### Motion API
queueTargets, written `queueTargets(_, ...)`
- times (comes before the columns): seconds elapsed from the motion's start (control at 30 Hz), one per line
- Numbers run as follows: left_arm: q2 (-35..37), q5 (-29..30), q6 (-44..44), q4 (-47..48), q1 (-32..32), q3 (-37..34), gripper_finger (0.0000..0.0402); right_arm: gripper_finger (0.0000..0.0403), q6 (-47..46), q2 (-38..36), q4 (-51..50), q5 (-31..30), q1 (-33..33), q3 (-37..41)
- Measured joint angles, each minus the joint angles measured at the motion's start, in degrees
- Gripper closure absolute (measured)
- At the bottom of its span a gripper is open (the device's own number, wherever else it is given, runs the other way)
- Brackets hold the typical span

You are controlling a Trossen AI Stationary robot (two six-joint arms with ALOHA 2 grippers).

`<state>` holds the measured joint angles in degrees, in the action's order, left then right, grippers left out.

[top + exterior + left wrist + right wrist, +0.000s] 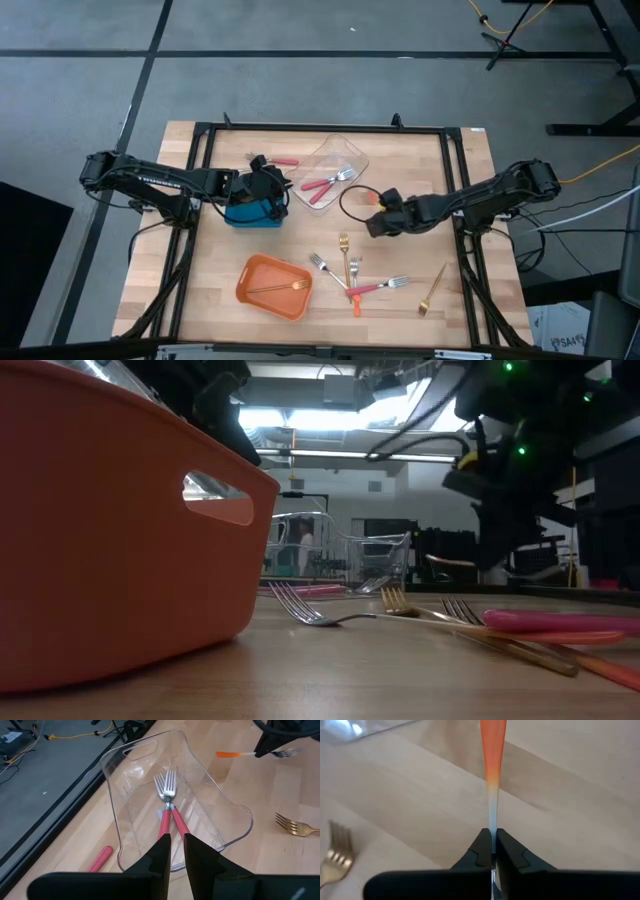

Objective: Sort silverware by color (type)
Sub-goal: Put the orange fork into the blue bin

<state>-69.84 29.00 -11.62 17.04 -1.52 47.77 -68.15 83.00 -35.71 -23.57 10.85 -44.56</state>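
My right gripper pinches the orange-handled fork tight, up over the table near the clear tray. I should carry it slowly and level. My left gripper waits, narrow, above the blue bin.

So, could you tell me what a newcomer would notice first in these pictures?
Probably the right claw, shut on an orange-handled fork and holding it above the table's middle. Next, the clear tray at the far edge with two red-handled forks lying in it, which the left claw faces. Then the orange bin near the front, holding one gold fork.
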Motion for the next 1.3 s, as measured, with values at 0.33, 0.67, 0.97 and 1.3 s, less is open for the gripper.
queueTargets(0.33, 0.0, -0.2, 0.0, -0.9, 0.0, 0.0, 0.0354, 0.0402, 14.1, 0.0, 0.2, 1.4, 0.0, -6.0)
queueTargets(0.67, 0.0, -9.7, 0.2, -8.6, 0.0, 0.0, 0.033, 0.0402, 28.0, -0.1, 0.1, 12.9, 0.0, -10.3)
queueTargets(0.97, 0.0, -16.3, 0.2, -14.2, 0.0, 0.0, 0.0275, 0.0402, 36.7, -0.1, -0.3, 18.5, -0.1, -14.2)
queueTargets(1.3, -2.0, -20.8, -0.4, -24.3, 0.0, 0.0, 0.0268, 0.0402, 42.1, -0.1, -0.2, 20.0, -4.1, -18.2)
